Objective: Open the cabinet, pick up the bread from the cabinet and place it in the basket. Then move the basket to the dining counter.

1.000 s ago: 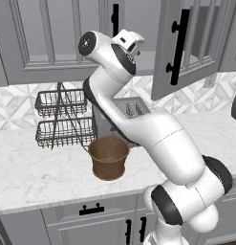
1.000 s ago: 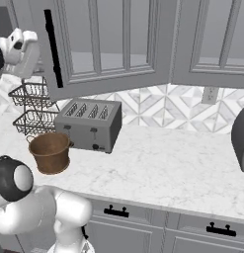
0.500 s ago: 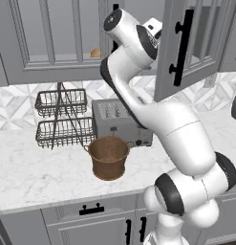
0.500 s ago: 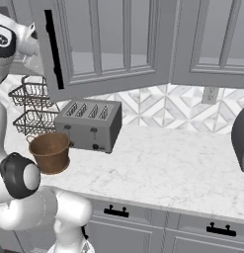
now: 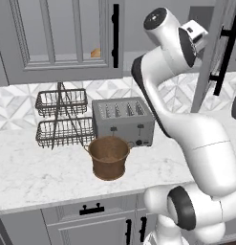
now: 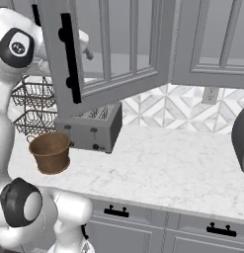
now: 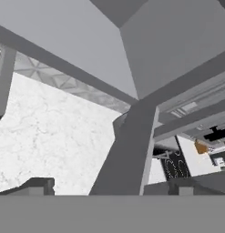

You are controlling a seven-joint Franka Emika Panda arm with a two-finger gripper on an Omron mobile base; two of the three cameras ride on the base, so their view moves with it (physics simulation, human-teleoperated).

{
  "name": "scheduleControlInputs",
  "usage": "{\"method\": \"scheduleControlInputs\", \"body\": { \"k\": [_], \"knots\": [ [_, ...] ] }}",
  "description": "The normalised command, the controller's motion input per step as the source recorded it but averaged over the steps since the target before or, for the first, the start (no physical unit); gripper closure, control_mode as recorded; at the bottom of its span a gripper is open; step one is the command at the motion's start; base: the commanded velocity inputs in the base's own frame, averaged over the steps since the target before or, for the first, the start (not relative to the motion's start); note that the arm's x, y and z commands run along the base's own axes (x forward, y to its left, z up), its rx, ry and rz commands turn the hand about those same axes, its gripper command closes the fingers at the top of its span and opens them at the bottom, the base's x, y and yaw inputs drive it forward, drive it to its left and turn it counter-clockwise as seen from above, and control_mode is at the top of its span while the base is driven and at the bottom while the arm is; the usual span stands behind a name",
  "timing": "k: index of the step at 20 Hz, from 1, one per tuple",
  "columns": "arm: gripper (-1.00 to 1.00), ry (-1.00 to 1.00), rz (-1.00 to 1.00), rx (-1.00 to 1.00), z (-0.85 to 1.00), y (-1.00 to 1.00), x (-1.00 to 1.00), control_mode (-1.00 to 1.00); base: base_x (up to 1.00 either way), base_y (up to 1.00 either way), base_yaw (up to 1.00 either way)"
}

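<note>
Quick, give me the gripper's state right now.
Gripper: open, holding nothing, up by the cabinet door.

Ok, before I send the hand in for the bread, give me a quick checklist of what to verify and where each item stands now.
1. Right cabinet door swung open: ok.
2. Left cabinet door shut, bread behind its glass: not ok for a straight reach.
3. Gripper open and empty: ok.
4. Basket upright on the counter, in front of the toaster: ok.
5. Basket empty: ok.
6. Clear path from hand to bread: cannot tell.
</note>
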Motion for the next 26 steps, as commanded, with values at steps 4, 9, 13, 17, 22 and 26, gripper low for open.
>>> {"method": "scheduleControlInputs", "body": {
  "k": [4,9,13,17,22,26],
  "knots": [
    [-1.0,-0.07,-0.05,0.16,0.0,-1.0,0.0,-1.0,0.0,0.0,0.0],
    [-1.0,-0.1,-0.05,0.17,0.0,-1.0,-0.02,-1.0,0.0,0.0,0.0],
    [-1.0,-0.19,0.0,0.19,-0.04,-0.78,-0.23,-1.0,0.0,0.0,0.0],
    [-1.0,-0.19,0.0,0.17,-0.26,0.78,-0.46,-1.0,0.0,0.0,0.0],
    [-1.0,-0.06,0.02,0.19,0.0,1.0,-0.28,-1.0,0.0,0.0,0.0],
    [-1.0,-0.11,0.1,0.16,0.16,1.0,-0.01,-1.0,0.0,0.0,0.0]
  ]
}}
